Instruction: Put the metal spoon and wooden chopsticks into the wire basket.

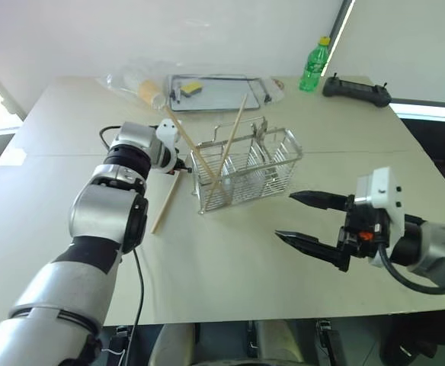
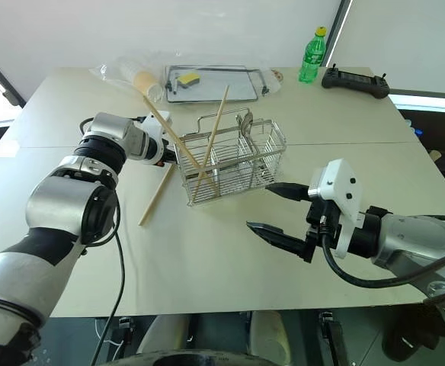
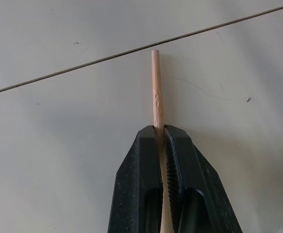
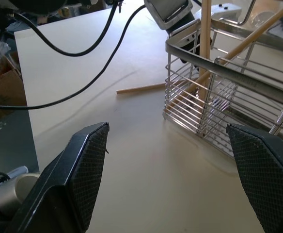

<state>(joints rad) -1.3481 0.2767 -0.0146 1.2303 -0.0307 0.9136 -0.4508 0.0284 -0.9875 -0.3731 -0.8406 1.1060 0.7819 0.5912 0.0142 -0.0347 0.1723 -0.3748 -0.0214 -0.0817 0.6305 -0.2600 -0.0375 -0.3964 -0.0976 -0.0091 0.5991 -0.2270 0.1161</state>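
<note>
**Pale wood pinched, two sticks in the basket**

Pale wood fills the grip of the left gripper point(image 3: 162, 141): its jaws are closed on a wooden chopstick point(image 3: 156, 87), whose tip pokes out past the black fingers above the desk point(image 1: 230, 282). In the head views that arm reaches to the left end of the wire basket point(image 1: 245, 169), where two chopsticks point(image 1: 226, 149) already lean crossed in the end compartment. The held chopstick point(image 1: 164, 204) is low over the desk just beside the basket, near the left wrist. The metal spoon point(image 2: 245, 126) seems to stand in a middle compartment (only a small shiny shape shows above the rim, so this is a guess).

The right gripper point(image 1: 302, 217) hangs apart from the basket on its right side, jaws wide open and empty.

The grip sits close to one end of the stick, so the long free part may swing or slip as it is lifted. It could also knock the leaning sticks or snag on the wire rim, tipping or dragging the light basket. The cable point(image 4: 83, 48) trailing near the basket might catch too.
</note>
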